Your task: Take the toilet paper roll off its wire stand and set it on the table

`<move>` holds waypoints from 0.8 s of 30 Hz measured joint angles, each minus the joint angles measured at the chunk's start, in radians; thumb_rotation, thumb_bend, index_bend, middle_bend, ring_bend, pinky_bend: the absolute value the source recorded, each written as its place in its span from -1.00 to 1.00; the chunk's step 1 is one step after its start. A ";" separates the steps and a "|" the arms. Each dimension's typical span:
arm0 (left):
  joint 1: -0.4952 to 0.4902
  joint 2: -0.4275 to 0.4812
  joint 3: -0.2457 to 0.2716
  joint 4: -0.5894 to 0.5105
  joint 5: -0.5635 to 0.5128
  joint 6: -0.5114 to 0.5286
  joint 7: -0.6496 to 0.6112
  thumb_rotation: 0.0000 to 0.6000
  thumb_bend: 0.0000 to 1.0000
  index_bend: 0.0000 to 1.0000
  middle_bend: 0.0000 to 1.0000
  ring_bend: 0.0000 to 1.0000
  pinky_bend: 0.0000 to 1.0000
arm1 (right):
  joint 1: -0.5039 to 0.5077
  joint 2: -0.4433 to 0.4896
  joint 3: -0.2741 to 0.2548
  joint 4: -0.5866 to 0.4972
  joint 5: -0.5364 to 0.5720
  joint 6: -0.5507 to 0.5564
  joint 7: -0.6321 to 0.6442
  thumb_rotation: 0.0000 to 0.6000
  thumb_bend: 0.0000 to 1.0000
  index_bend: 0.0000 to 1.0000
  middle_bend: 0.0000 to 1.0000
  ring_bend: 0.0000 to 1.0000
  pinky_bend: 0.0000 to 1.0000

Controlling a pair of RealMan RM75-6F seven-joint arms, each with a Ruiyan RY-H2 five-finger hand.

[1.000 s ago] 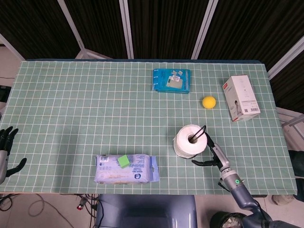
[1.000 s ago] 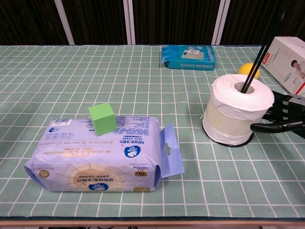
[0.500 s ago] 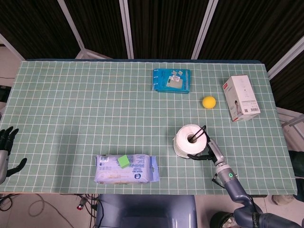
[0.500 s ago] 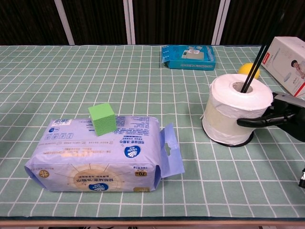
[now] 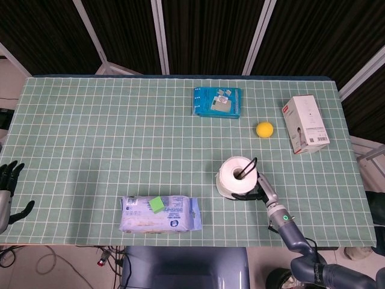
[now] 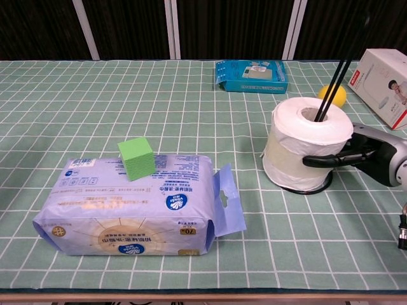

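The white toilet paper roll (image 5: 236, 177) (image 6: 305, 147) sits low on its black wire stand (image 6: 331, 86), whose rod rises through the core, tilted right. The stand's base ring (image 6: 311, 189) lies on the green checked table (image 5: 108, 138). My right hand (image 5: 260, 190) (image 6: 360, 151) grips the roll's right side. Its thumb (image 6: 325, 161) lies across the front of the paper, and the other fingers are hidden behind the roll. My left hand (image 5: 7, 188) hangs off the table's left edge, fingers spread, holding nothing.
A wet-wipes pack (image 6: 137, 206) with a green cube (image 6: 136, 158) on top lies front left of the roll. A blue packet (image 5: 216, 103), a yellow ball (image 5: 264, 129) and a white box (image 5: 305, 124) sit farther back.
My right hand has moved in from beside the roll and wrapped its thumb across the paper. The roll and its stand have shifted slightly left. The left hand is unmoved.
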 measured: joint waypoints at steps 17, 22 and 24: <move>-0.001 0.004 0.002 -0.007 -0.003 -0.006 0.000 1.00 -0.52 -0.89 -1.00 -1.00 -1.00 | -0.002 -0.012 0.065 -0.021 0.079 0.028 -0.084 1.00 -1.00 -0.27 -0.38 -0.45 -0.92; -0.001 0.003 0.002 -0.009 -0.005 -0.007 0.003 1.00 -0.52 -0.89 -1.00 -1.00 -1.00 | -0.003 0.025 0.074 -0.068 0.071 0.032 -0.086 1.00 -1.00 -0.27 -0.38 -0.45 -0.92; -0.001 0.003 0.002 -0.009 -0.005 -0.006 0.003 1.00 -0.52 -0.89 -1.00 -1.00 -1.00 | -0.002 0.049 0.080 -0.095 0.067 0.029 -0.087 1.00 -1.00 -0.27 -0.38 -0.45 -0.92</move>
